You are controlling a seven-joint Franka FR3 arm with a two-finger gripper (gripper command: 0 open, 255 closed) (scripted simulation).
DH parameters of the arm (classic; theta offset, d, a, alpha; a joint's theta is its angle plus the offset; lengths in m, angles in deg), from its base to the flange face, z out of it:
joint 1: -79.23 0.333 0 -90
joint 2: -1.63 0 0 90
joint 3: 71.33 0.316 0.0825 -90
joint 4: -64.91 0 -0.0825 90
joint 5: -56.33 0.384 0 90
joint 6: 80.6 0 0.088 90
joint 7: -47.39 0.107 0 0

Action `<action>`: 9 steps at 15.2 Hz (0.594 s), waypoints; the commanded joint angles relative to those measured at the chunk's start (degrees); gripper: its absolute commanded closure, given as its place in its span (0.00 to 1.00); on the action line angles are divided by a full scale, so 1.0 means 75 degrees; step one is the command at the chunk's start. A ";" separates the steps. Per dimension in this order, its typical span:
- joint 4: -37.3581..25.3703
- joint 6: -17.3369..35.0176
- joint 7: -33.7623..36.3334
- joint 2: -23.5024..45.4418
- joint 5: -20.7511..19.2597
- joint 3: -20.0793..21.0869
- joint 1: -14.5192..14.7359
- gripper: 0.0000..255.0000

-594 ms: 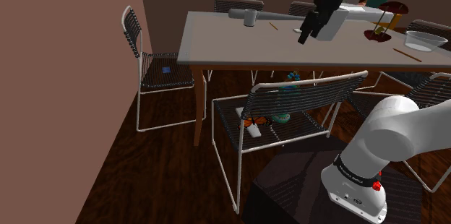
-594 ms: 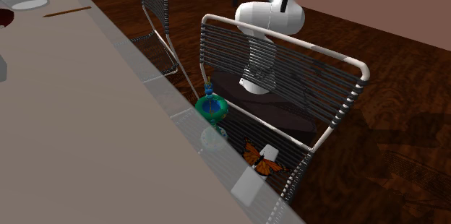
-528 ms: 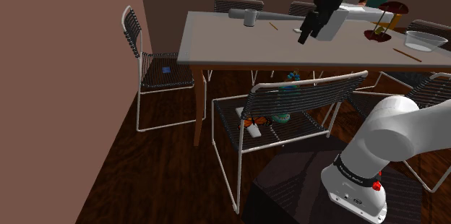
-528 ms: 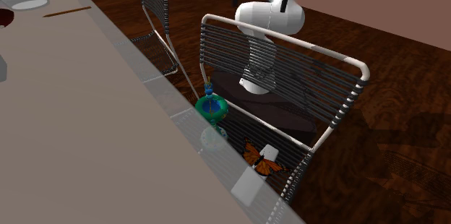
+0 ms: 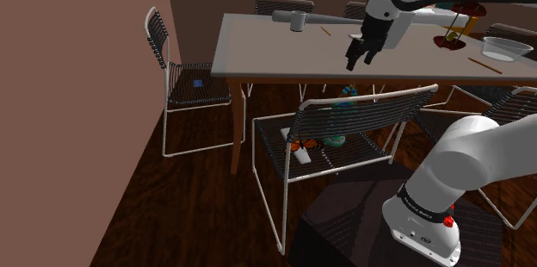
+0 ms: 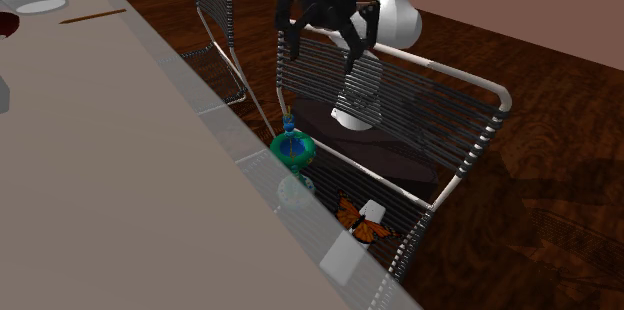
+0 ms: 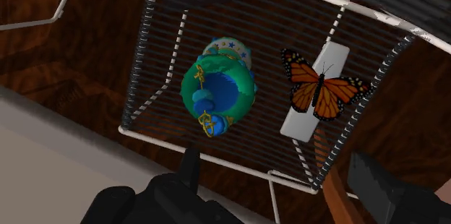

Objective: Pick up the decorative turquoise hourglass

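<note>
The turquoise hourglass stands on the wire seat of a white chair, close to the table's edge; it has a green and blue body with gold trim. It also shows as the hourglass beside the table, and as the hourglass through the chair's back. My gripper hangs open well above the chair's back rail, with nothing between its fingers. In the shoulder view the gripper is in front of the table's near edge. From the wrist, the hourglass lies ahead of the gripper, nearer one finger.
An orange butterfly on a white card lies on the same seat beside the hourglass. The grey table overhangs the seat's far side. The chair's back stands between stand and hourglass. A bowl, a cup and more chairs stand around.
The arm has swung down. The gripper has come down from higher up but is still well above the chair's back rail. Hourglass and butterfly have not moved.
</note>
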 commanded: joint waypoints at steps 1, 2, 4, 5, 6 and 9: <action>0.0230 0.0269 0.0169 0.0170 -0.0096 -0.0110 -0.0188 0.00; 0.0343 0.0438 0.0257 0.0297 -0.0142 -0.0164 -0.0278 0.00; 0.0554 0.0778 0.0433 0.0567 -0.0234 -0.0276 -0.0458 0.00; 0.0653 0.0949 0.0522 0.0711 -0.0281 -0.0335 -0.0547 0.00; 0.0746 0.1122 0.0611 0.0861 -0.0328 -0.0394 -0.0636 0.00; 0.0946 0.1460 0.0735 0.1093 -0.0399 -0.0482 -0.0756 0.00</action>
